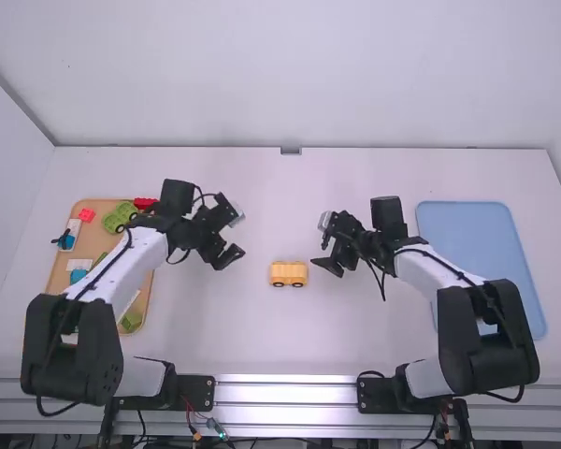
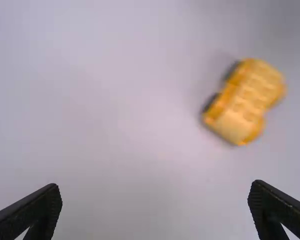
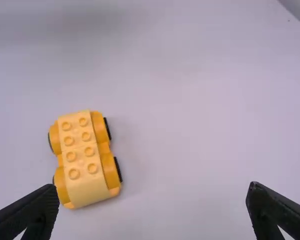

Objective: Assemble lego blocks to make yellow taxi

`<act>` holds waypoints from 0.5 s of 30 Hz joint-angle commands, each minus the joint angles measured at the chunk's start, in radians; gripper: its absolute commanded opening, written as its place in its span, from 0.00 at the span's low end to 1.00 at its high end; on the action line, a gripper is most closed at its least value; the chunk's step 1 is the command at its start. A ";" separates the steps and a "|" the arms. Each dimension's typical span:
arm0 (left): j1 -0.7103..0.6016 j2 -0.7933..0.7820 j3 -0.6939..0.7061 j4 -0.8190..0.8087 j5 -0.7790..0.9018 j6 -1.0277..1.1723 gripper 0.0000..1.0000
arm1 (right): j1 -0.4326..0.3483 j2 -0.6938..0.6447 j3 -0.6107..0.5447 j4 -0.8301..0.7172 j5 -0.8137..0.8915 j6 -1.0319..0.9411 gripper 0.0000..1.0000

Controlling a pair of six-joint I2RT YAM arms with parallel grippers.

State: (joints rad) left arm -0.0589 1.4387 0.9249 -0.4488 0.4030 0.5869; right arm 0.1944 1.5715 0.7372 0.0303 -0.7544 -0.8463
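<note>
A yellow car base (image 1: 288, 272) with dark wheels stands on the white table between the two grippers. My left gripper (image 1: 232, 234) is to its left in the high view, and my right gripper (image 1: 323, 245) is close on its right; both are apart from it. In the left wrist view the car base (image 2: 246, 102) lies beyond the open left gripper (image 2: 155, 207). Studs line the top of the car base (image 3: 80, 155) in the right wrist view, where the right gripper (image 3: 152, 207) stands open with nothing between its fingers.
At the far left, an orange-brown tray (image 1: 92, 204) holds several loose pieces, among them a green block (image 1: 120, 217), a red block (image 1: 87, 215) and a blue piece (image 1: 67, 241), partly behind the left arm. A blue tray (image 1: 467, 224) lies on the right, partly behind the right arm.
</note>
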 commanded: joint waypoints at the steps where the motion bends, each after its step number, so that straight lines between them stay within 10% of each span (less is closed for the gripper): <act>1: 0.042 -0.032 -0.003 -0.022 -0.305 -0.344 0.99 | 0.002 -0.005 0.002 0.021 0.003 0.049 0.99; 7: 0.170 -0.059 -0.027 -0.101 -0.613 -0.621 0.99 | 0.002 -0.005 0.002 0.108 0.004 0.115 0.99; 15: 0.472 -0.035 -0.035 -0.096 -0.443 -0.564 1.00 | 0.002 -0.005 0.002 0.148 0.006 0.150 0.99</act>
State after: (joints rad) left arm 0.3717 1.4040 0.8997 -0.5411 -0.0853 0.0273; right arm 0.1944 1.5715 0.7376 0.1783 -0.7479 -0.7136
